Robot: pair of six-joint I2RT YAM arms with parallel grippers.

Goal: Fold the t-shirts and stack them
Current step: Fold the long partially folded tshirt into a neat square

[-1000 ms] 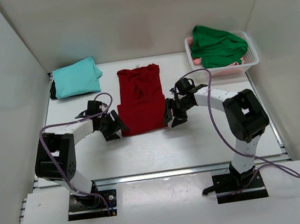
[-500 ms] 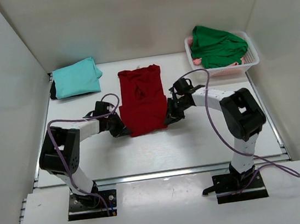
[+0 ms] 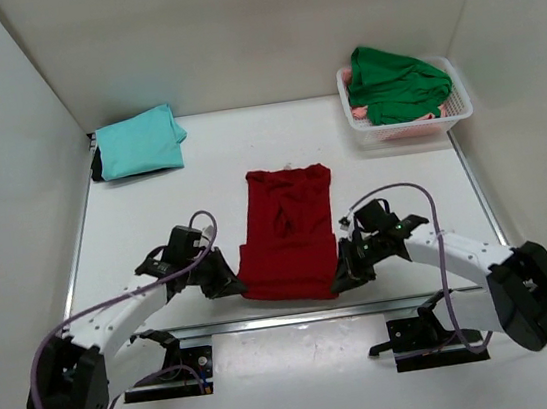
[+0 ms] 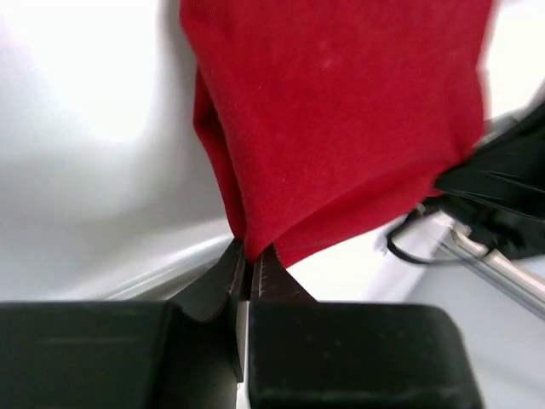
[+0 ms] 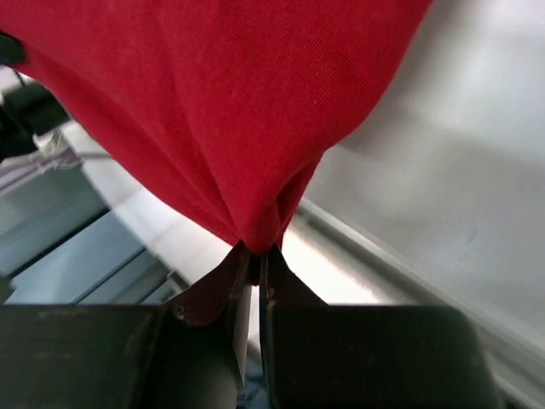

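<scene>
At the near edge of the counter [image 3: 155, 220], my left jaws and right jaws are clamped on the near corners of the dark red t-shirt [image 3: 288, 238]. Limp, light cloth, I judge: corner holds keep it spread.

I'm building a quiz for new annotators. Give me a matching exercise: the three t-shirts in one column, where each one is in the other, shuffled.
1. dark red t-shirt
2. light teal t-shirt
3. bright green t-shirt

A. in the white basket, far right
B. folded on the table, far left
C. pinched at its near corners by the left fingers and right fingers

Pairs: 1-C; 2-B; 3-A
</scene>
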